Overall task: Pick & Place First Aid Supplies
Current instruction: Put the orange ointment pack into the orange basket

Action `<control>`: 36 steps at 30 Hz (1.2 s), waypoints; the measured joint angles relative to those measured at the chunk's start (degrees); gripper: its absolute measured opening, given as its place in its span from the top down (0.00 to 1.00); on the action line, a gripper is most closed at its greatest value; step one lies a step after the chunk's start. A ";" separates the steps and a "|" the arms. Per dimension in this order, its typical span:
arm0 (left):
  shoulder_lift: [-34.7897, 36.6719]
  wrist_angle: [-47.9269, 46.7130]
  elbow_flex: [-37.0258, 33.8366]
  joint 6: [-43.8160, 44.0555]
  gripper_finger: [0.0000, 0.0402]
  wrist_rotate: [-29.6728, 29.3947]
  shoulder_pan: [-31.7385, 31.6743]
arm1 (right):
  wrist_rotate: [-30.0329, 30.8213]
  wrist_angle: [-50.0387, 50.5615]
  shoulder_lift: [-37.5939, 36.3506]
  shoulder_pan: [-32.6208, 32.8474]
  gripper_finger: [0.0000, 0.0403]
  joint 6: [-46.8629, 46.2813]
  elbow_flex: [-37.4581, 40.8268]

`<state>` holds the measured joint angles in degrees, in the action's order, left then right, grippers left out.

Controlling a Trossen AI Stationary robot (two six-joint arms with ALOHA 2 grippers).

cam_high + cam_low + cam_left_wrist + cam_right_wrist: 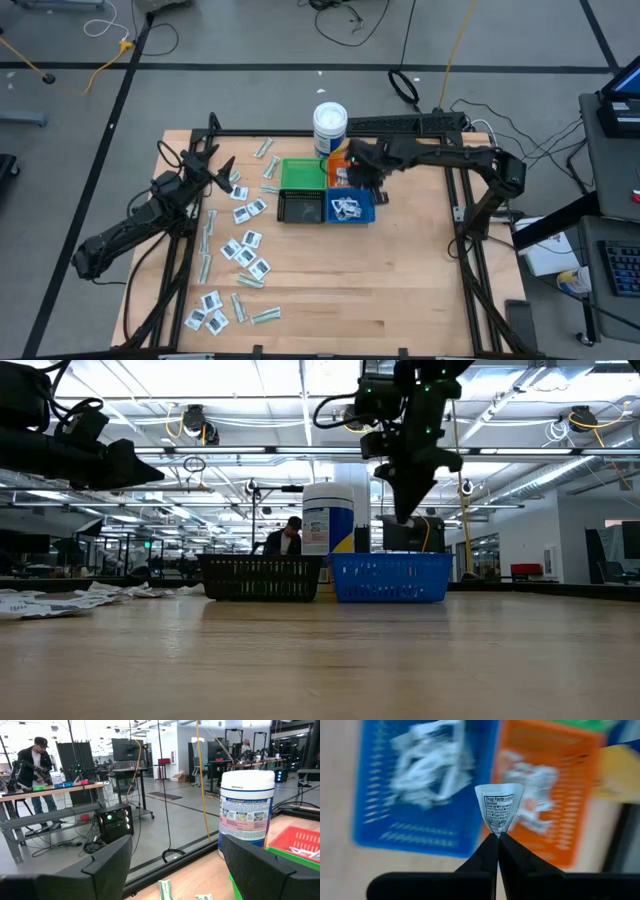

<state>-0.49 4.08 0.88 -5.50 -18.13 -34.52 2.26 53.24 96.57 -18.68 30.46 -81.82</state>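
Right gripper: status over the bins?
Right gripper shut on packet, above orange bin and blue bin. Left gripper open, empty. Nothing in the way.

You have a pale wood tabletop [400, 290] with visible grain and a soft satin sheen. The blue bin [420, 785] and orange bin [560, 795] look like ribbed, matt plastic mesh. The sachet [498, 810] pinched in the right gripper [498, 836] is thin, white printed paper, creased. At twelve o'clock, the white tub [247, 812] looks like smooth plastic with a glossy label.
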 joint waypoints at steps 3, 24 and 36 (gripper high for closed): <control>0.00 0.00 -0.01 0.00 0.23 0.00 0.00 | -0.05 -4.11 0.00 -3.19 1.00 0.68 0.00; 0.00 0.00 0.00 0.00 0.23 0.00 -0.02 | -1.04 -29.25 0.00 -6.03 1.00 3.70 15.63; 0.01 0.00 0.00 0.00 0.23 -0.02 -0.02 | -0.87 -32.88 0.00 -5.99 0.98 3.57 18.67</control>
<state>-0.47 4.08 0.89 -5.50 -18.15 -34.54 1.39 20.36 96.57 -24.67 34.02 -63.16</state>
